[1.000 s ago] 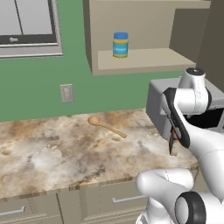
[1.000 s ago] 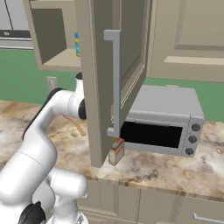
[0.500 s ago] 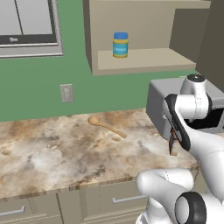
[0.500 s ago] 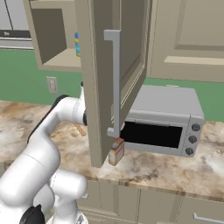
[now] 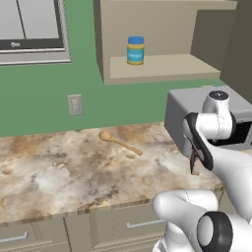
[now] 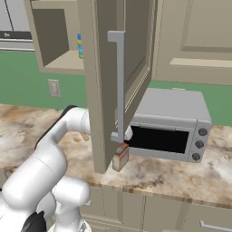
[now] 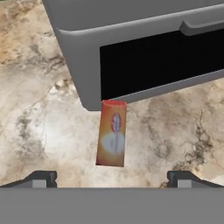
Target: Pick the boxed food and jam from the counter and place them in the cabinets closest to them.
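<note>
Green wall runs behind the marbled bench (image 5: 74, 167), and a window (image 5: 32, 29) sits high on the left in the left base view. On the bench a wooden spoon (image 5: 119, 141) lies near the wall, below a pale wall socket (image 5: 75, 104). Above it an open cabinet (image 5: 162, 69) holds a jar with a blue lid and a blue label (image 5: 136, 50) on its shelf. To the right a grey toaster oven (image 6: 170, 124) stands on the bench, with a dark glass door and three knobs on its right side.

From the right base view, the open cabinet door (image 6: 120, 81) with its long handle hangs in front of the oven. The box of food (image 6: 120, 157) stands upright on the bench just below this door, close to the oven's left front corner. In the hand view the box (image 7: 112, 133) appears just in front of that corner; I cannot tell if it touches the oven.

The claw (image 7: 112, 179) hangs above the box with its two fingertips (image 7: 41, 178) spread wide, well apart from the box on both sides, and it grasps nothing. In the left base view the claw (image 5: 196, 162) is partly hidden by the arm.
</note>
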